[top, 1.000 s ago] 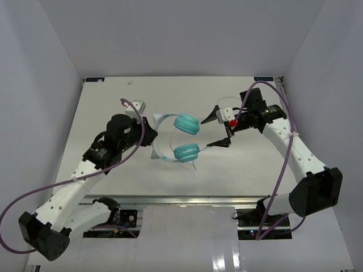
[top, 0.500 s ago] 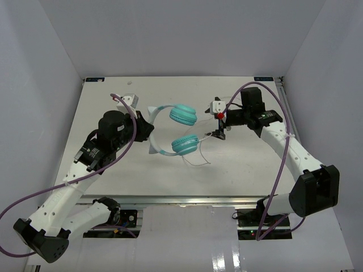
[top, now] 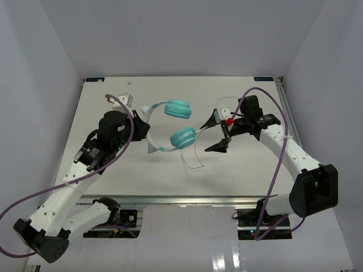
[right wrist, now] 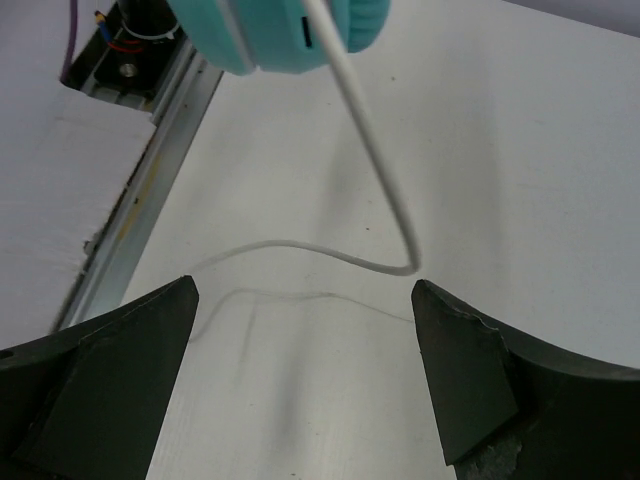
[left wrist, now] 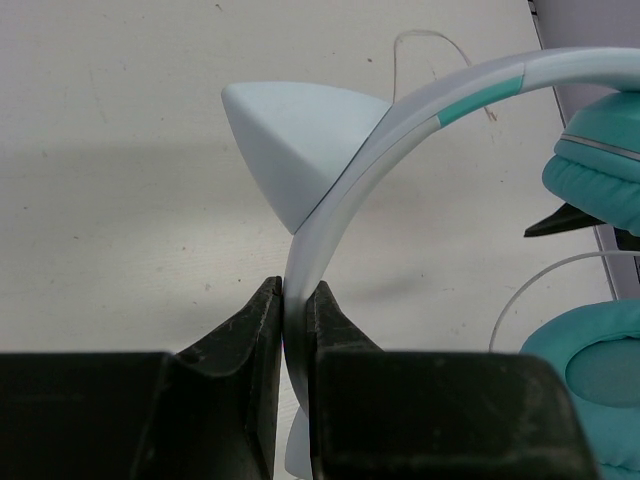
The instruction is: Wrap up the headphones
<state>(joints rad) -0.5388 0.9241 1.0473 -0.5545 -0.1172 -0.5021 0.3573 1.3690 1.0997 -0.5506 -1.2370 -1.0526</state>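
The headphones [top: 184, 136] hang above the middle of the table, with two teal ear cups and a pale headband [left wrist: 400, 120] that carries a white cat-ear point [left wrist: 290, 140]. My left gripper [left wrist: 293, 300] is shut on the headband, at its left bend [top: 148, 127] in the top view. The thin white cord [top: 193, 161] loops down from the near ear cup [right wrist: 270, 30] onto the table. My right gripper [top: 212, 135] stands open just right of the cups. The cord [right wrist: 370, 140] runs ahead of its fingertips, outside them, with nothing between them.
The metal rail [top: 170, 199] along the table's near edge also shows in the right wrist view [right wrist: 150, 170]. White walls enclose the table [top: 102, 113] on three sides. Purple arm cables [top: 281, 164] arc beside both arms.
My left gripper has carried the headphones a little toward the far side. The right gripper drew in toward the cups, then back and nearer. The cord now hangs in a loop below the near cup.
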